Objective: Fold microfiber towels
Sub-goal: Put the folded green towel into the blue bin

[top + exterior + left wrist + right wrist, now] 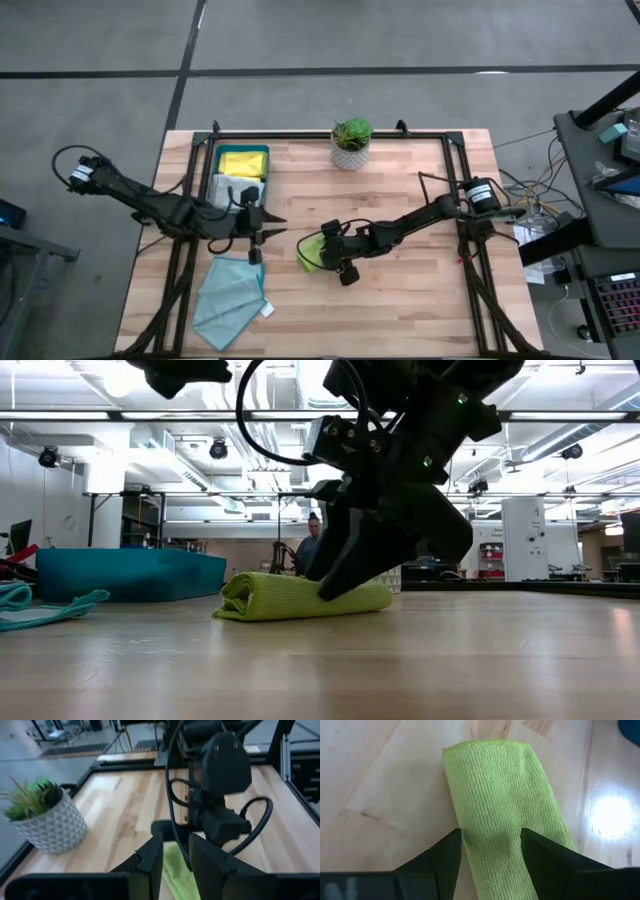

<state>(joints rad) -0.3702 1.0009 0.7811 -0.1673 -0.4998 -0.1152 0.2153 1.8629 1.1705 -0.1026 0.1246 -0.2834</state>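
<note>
The light teal towel (230,300) lies spread open near the tabletop's front-left corner, unfolded. At mid-tabletop the right gripper (325,255) straddles the folded lime green towel (502,805), fingers either side, not yet pinching; next it likely closes and lifts. The left gripper (268,218), narrow and empty, waits by the tray (215,165) holding a yellow towel (243,161).

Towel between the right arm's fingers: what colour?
Lime green towel, clearest in the right wrist view.

Wooden table (400,290), teal tray (215,160), potted plant (351,143), lime towel (312,250), teal towel (228,300)
</note>
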